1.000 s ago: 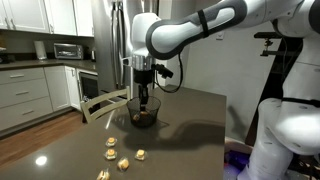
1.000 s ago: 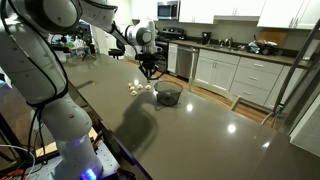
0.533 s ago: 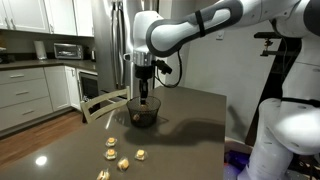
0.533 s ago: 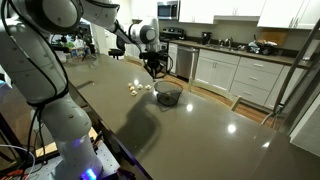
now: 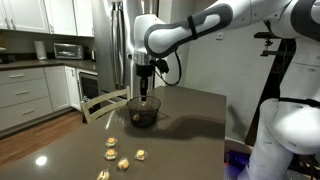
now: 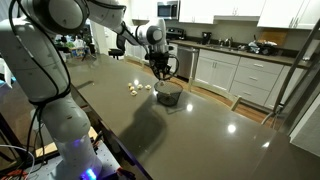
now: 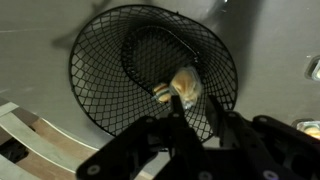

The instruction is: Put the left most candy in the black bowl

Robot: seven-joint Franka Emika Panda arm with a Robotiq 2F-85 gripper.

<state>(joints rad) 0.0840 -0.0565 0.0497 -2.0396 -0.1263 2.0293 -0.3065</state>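
Gripper (image 7: pixel 200 125): fingers spread, holding nothing, poised over the bowl (image 7: pixel 85 50) | Candy (image 7: pixel 184 88): in the air over bowl, just beyond fingertips, not touching them | Other candies (image 5: pixel 120 157): loose near bowl

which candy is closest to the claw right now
The candy in the air over the black bowl, just below the claw; the other candies sit loose on the table outside it.
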